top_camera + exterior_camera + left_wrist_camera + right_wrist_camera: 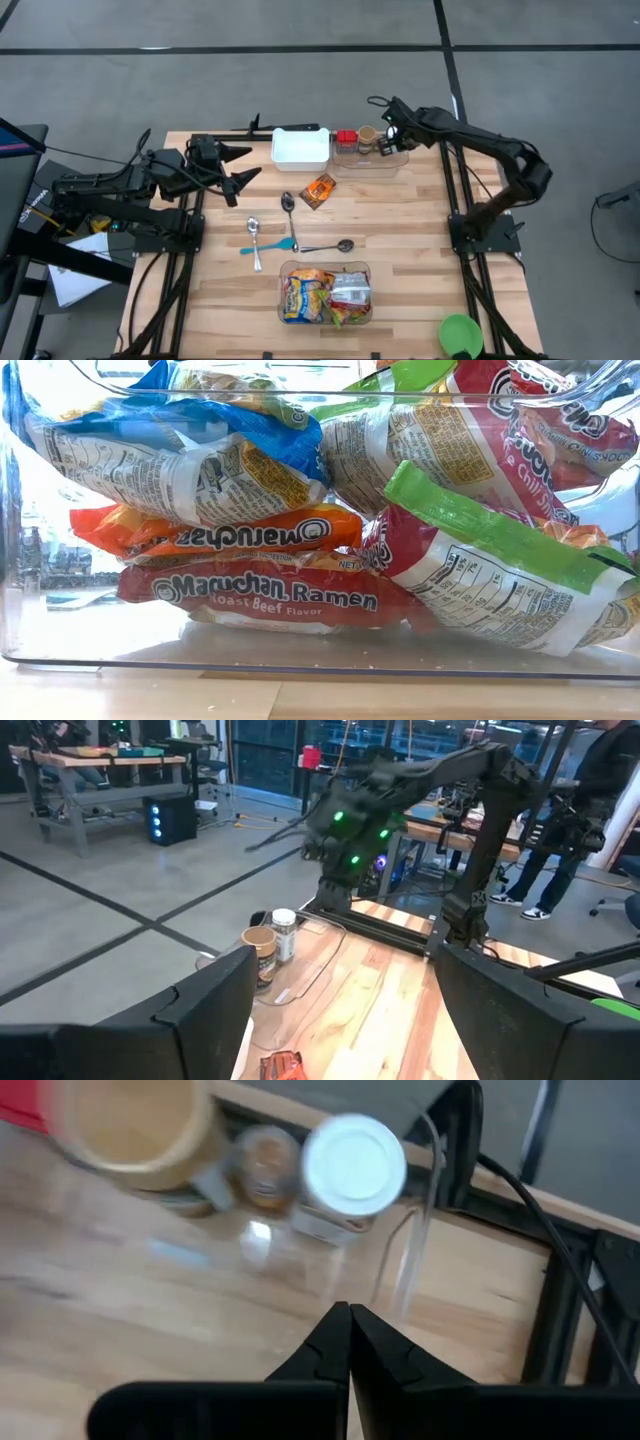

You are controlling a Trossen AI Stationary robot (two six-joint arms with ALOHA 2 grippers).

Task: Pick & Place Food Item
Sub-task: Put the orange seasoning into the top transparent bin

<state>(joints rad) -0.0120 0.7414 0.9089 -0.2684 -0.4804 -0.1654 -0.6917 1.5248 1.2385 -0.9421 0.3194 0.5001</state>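
Observation:
An orange snack packet (320,190) lies flat on the wooden table between the white bin (300,148) and the spoons; its edge shows in the left wrist view (283,1067). My left gripper (244,165) is open and empty at the table's left side, pointing toward the packet; its fingers stand wide apart in its wrist view (340,1020). My right gripper (386,137) is shut and empty above the clear far tray (370,160). That tray holds a white-lidded jar (353,1160) and a tan-lidded jar (130,1120). The shut fingertips (350,1325) point down beside the jars.
A clear bin (325,293) full of ramen packs (270,595) stands at the near edge. Three metal spoons (290,215) and a blue utensil (265,245) lie mid-table. A green bowl (460,333) sits at the near right corner. People stand in the room beyond (590,790).

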